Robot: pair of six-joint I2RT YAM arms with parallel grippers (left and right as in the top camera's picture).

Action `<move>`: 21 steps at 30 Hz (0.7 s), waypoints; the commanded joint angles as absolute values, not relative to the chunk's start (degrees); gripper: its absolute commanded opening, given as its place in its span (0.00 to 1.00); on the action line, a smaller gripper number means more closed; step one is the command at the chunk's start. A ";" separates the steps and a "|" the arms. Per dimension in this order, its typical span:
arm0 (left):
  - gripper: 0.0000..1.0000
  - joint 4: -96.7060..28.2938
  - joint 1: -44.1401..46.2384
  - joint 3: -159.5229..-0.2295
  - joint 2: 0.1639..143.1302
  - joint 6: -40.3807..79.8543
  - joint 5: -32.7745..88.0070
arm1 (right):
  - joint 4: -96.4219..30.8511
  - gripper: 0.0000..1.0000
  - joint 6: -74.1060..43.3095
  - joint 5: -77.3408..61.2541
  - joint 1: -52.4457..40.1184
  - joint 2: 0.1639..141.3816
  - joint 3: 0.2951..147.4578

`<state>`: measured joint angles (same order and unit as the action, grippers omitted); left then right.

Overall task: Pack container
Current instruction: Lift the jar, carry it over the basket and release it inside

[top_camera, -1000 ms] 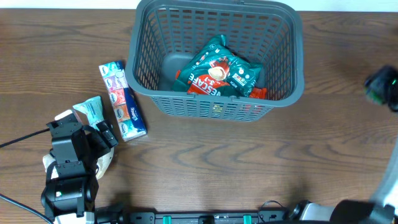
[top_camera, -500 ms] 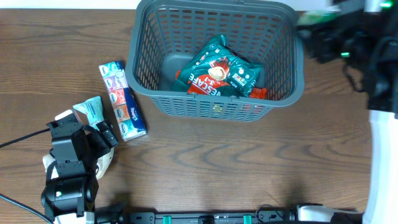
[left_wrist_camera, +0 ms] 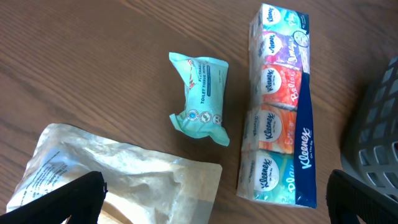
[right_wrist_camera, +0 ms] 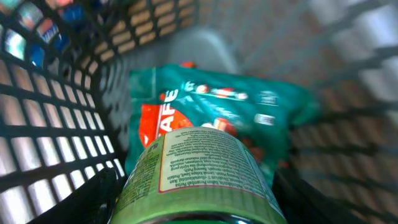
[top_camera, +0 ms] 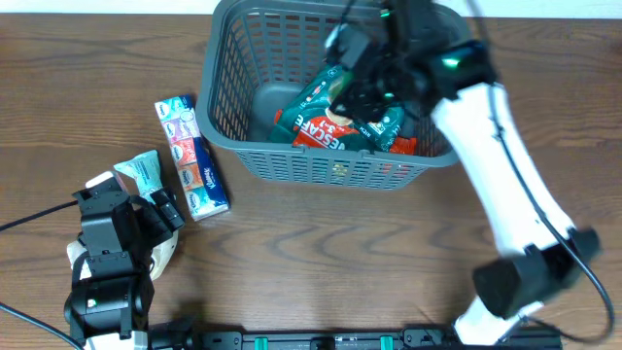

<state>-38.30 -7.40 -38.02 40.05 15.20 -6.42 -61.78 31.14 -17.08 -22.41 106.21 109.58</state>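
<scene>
The container, a dark grey lattice basket [top_camera: 335, 165], stands at the back centre. It holds a teal and red Nescafe bag [top_camera: 321, 131], also seen in the right wrist view [right_wrist_camera: 249, 106]. My right gripper [top_camera: 367, 73] hangs over the basket, shut on a green can [right_wrist_camera: 199, 168] just above the bag, with the lattice wall [right_wrist_camera: 50, 112] to its left. My left gripper [top_camera: 146, 219] is open and empty at the front left, its fingers [left_wrist_camera: 217, 205] over a beige pouch [left_wrist_camera: 124, 174].
A long Kleenex tissue pack [top_camera: 191, 156] lies left of the basket and shows in the left wrist view [left_wrist_camera: 277, 106]. A small teal wipes packet [top_camera: 144, 173] lies beside it [left_wrist_camera: 200, 96]. The basket's corner [left_wrist_camera: 379, 137] shows at that view's right edge.
My right arm has swung from the far right edge to over the basket, carrying the green can. The left arm and the loose items have not moved.
</scene>
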 commanded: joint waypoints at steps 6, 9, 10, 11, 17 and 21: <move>0.99 -38.11 -7.64 -39.24 39.88 15.31 -6.68 | -56.62 0.01 32.88 -18.31 -25.17 116.62 110.45; 0.99 -38.13 -7.64 -39.24 39.88 15.31 -6.68 | -54.78 0.01 32.84 -18.24 -25.85 118.24 110.45; 0.99 -38.22 -7.64 -39.24 39.88 15.31 -6.68 | -54.39 0.01 32.84 -18.22 -25.98 118.26 110.45; 0.99 -38.35 -7.64 -39.24 39.88 15.29 -6.68 | -54.19 0.14 32.80 -18.24 -26.00 118.26 110.45; 0.99 -38.98 -7.64 -39.24 39.94 15.29 -6.70 | -55.11 0.99 28.73 -19.27 -25.76 113.84 111.37; 0.99 -38.85 -7.64 -39.24 39.97 15.29 -6.70 | -52.53 0.99 27.20 -20.80 -22.70 106.45 111.72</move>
